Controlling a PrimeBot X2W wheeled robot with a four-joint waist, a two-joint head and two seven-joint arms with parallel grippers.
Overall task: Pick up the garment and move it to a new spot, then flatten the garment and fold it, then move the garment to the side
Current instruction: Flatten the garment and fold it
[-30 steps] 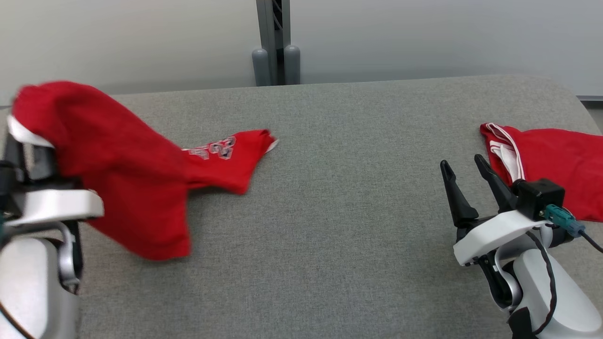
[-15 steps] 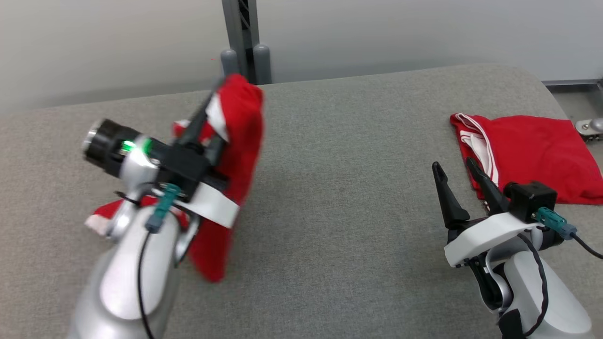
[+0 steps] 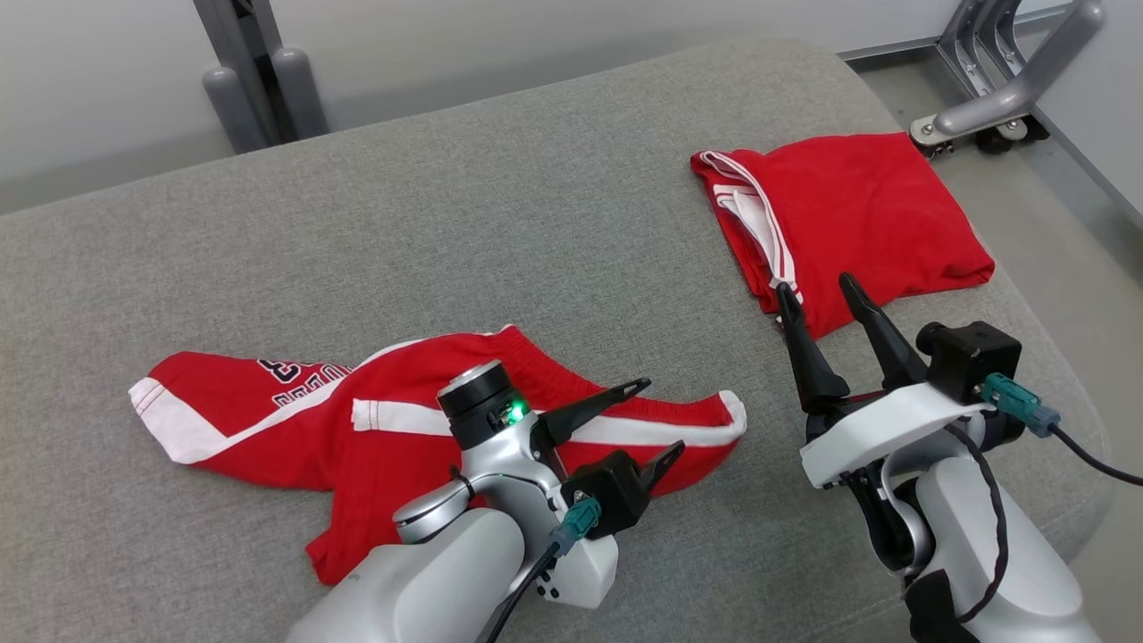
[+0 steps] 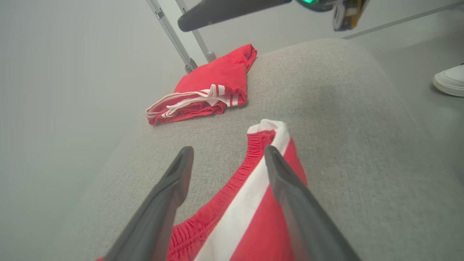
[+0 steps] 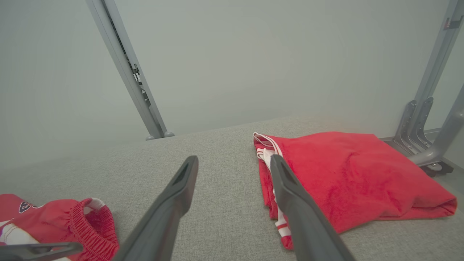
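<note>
Since the garment (image 3: 357,420) lies rumpled at the near left of the table (image 3: 536,223), we'd flatten it now. Our left gripper (image 3: 665,413), spread wide and empty over the waistband (image 4: 250,163), should pinch that corner. Our right gripper (image 3: 814,284), also wide, hovers by what's probably another folded garment (image 3: 857,205), far right.

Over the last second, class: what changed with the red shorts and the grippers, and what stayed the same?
The left gripper swung the red shorts from the table's left toward its middle, laid them down and opened, letting go. The right gripper stayed open and empty; the folded red garment stayed put.
</note>
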